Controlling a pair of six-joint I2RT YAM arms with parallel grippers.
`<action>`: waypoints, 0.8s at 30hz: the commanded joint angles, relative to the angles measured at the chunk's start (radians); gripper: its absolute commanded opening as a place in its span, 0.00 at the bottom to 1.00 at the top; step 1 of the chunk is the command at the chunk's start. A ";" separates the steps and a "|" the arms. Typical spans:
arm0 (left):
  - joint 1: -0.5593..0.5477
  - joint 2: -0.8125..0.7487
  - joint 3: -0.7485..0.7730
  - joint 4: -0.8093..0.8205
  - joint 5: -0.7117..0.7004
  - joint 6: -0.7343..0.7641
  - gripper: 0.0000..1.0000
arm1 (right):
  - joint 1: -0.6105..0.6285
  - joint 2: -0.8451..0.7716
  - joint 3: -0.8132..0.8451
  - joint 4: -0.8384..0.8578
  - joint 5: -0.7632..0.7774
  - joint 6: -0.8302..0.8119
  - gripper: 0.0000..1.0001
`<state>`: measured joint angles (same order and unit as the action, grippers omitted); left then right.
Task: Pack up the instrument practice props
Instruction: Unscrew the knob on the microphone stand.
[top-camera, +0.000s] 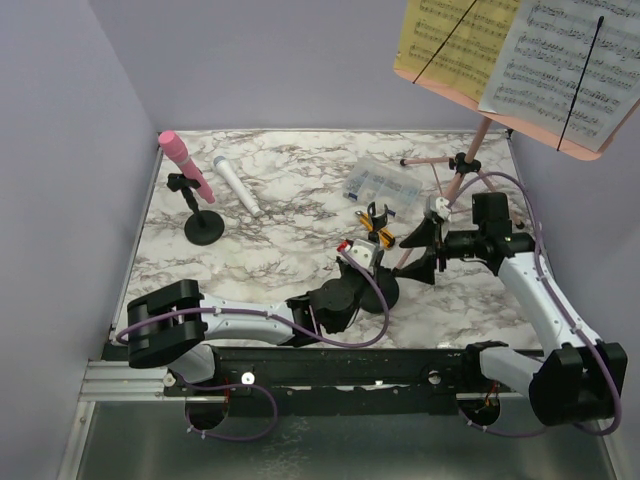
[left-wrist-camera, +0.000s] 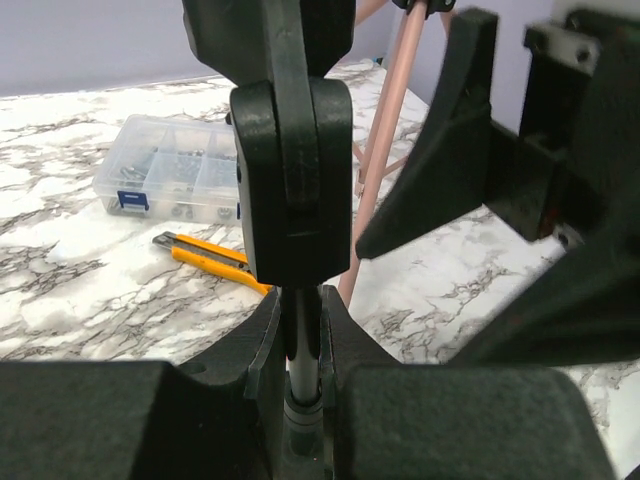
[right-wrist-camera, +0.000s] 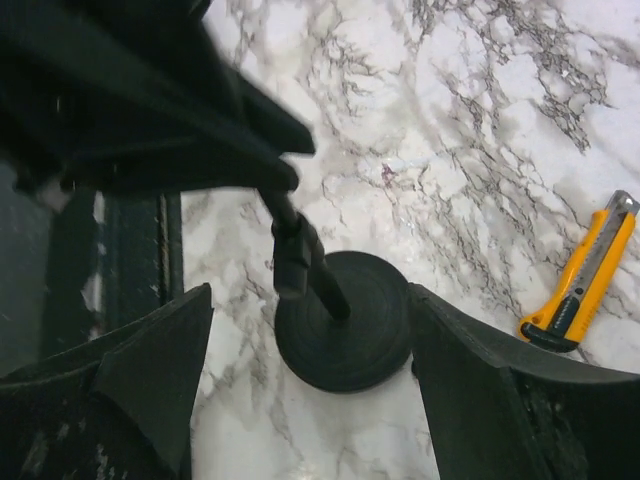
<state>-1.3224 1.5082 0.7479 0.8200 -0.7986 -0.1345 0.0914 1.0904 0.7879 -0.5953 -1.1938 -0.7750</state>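
One mic holder (right-wrist-camera: 345, 335): my left hand (left-wrist-camera: 302, 352) is clenching its upright stem, my right hand (right-wrist-camera: 310, 300) hovering released at two o'clock.

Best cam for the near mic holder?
Right wrist: the holder shows round base and stem from above. Left wrist: only stem and clip, close up. Top external: small, mostly hidden by the left arm.
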 joint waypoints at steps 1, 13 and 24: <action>0.000 -0.039 -0.010 0.018 -0.035 -0.014 0.00 | -0.004 0.140 0.172 -0.119 0.015 0.376 0.81; 0.001 -0.053 -0.021 0.015 -0.051 -0.031 0.00 | -0.008 0.338 0.204 -0.156 -0.155 0.872 0.74; 0.001 -0.044 -0.021 0.016 -0.061 -0.032 0.00 | -0.039 0.137 -0.195 0.435 -0.145 1.560 0.70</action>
<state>-1.3224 1.4902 0.7322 0.8196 -0.8272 -0.1574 0.0666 1.2388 0.6563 -0.4374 -1.3178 0.4740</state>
